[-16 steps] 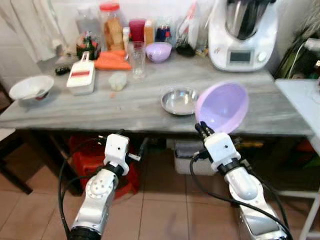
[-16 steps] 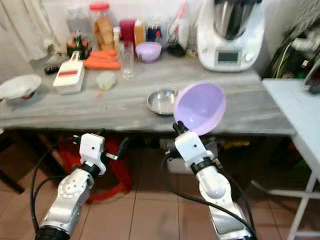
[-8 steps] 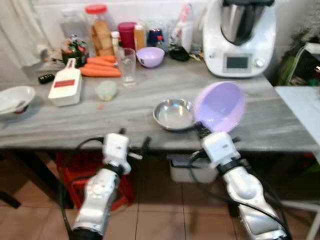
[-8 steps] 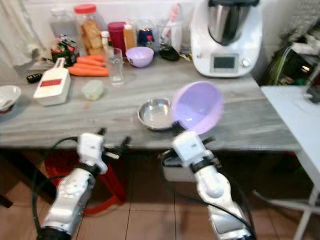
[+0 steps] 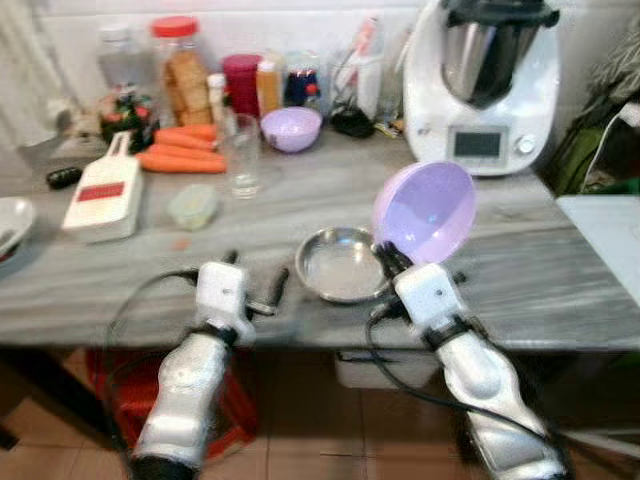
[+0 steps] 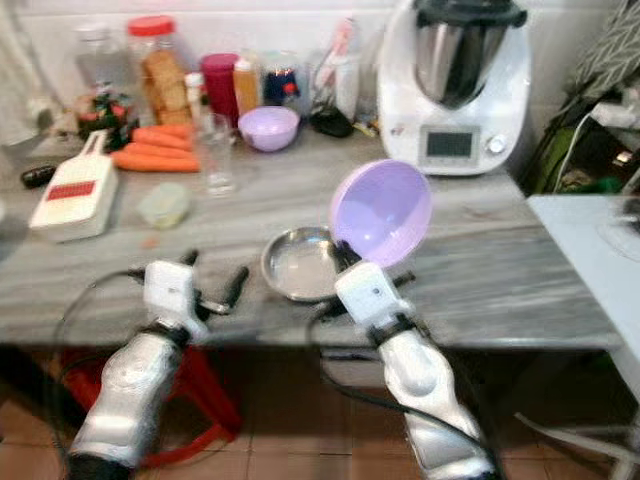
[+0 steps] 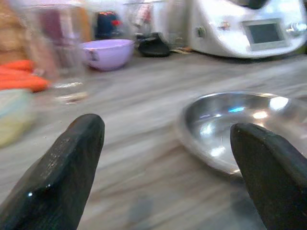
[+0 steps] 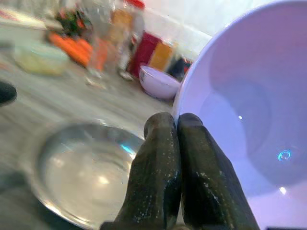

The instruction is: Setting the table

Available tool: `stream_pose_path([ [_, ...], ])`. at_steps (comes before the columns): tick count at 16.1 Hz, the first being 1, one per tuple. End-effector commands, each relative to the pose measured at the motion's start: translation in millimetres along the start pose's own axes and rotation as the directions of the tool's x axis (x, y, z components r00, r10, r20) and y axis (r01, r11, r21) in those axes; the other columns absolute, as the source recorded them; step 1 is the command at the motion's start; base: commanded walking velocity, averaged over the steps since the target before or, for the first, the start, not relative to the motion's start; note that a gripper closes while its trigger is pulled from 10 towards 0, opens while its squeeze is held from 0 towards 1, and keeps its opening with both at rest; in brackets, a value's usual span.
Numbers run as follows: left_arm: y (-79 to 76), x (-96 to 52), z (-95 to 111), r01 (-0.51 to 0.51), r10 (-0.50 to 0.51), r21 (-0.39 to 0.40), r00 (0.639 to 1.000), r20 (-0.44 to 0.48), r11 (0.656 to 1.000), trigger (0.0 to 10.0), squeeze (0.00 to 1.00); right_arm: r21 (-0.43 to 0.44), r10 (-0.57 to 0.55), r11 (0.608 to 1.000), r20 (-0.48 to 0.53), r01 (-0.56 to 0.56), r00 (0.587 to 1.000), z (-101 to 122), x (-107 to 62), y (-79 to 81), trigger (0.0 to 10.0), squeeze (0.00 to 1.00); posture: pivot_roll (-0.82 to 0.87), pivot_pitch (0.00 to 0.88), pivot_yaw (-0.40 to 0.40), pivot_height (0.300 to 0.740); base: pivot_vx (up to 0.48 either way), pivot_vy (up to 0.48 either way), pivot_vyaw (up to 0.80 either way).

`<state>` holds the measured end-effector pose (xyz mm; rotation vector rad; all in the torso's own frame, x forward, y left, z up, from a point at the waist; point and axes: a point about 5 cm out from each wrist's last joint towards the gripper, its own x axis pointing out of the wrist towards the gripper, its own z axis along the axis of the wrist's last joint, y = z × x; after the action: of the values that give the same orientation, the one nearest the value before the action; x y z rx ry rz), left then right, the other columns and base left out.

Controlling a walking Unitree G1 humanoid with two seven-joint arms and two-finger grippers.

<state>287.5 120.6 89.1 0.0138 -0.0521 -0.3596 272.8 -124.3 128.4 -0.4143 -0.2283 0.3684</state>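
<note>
Grey wood-grain table, items left to right: white mandoline slicer near the left end, carrots behind it, small pale lidded tub, clear drinking glass, jars and bottles along the back wall, small lilac bowl at the rear. Left gripper over the near table edge, fingers spread wide, nothing between them; in its wrist view the steel dish lies just ahead of one finger. The dish sits on the table at centre. Right gripper just beside the dish, fingers pinched together on the rim of a large lilac bowl, held tilted, hollow toward the camera. White food processor stands at the back right
</note>
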Motion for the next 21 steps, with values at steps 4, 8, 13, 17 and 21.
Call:
stream_pose_path([
  [4, 8.2, -6.3, 5, 0.001, -0.002, 0.036, 1.000, 0.015, 0.999, 10.0, 0.00, 0.009, 0.006, 1.000, 0.055, -0.007, 0.998, 11, 6.8, 1.1, 10.0, 0.00, -0.01, 0.000, 0.018, 0.740, 0.000, 0.000, 0.60],
  [8, 14.3, -18.5, -1, 0.021, -0.020, 0.075, 1.000, -0.013, 0.997, 10.0, 0.00, 0.019, 0.011, 1.000, 0.062, -0.012, 0.998, 12, 6.2, 0.7, 10.0, 0.00, -0.01, 0.000, 0.017, 0.740, 0.000, 0.000, 0.00],
  [13, 22.4, -35.0, -5, 0.091, -0.087, 0.103, 0.995, -0.045, 0.991, 10.0, 0.00, 0.018, 0.221, 0.974, 0.112, -0.224, 0.969, 18, 6.3, 14.5, 10.0, 0.00, -0.01, 0.000, 0.020, 0.740, 0.000, 0.000, 0.00],
  [17, 27.5, -46.4, -8, 0.135, -0.128, 0.106, 0.989, -0.073, 0.985, 10.0, 0.00, -0.009, 0.420, 0.907, 0.116, -0.422, 0.900, 17, 17.6, 28.0, 10.0, 0.00, -0.01, 0.000, 0.020, 0.740, 0.000, 0.000, 0.00],
  [21, 33.3, -55.5, -9, 0.143, -0.133, 0.132, 0.988, -0.084, 0.981, 10.0, 0.00, -0.010, 0.531, 0.846, 0.095, -0.533, 0.842, 14, 39.1, 37.9, 10.0, 0.00, 0.01, 0.000, 0.012, 0.740, 0.000, 0.000, 0.00],
])
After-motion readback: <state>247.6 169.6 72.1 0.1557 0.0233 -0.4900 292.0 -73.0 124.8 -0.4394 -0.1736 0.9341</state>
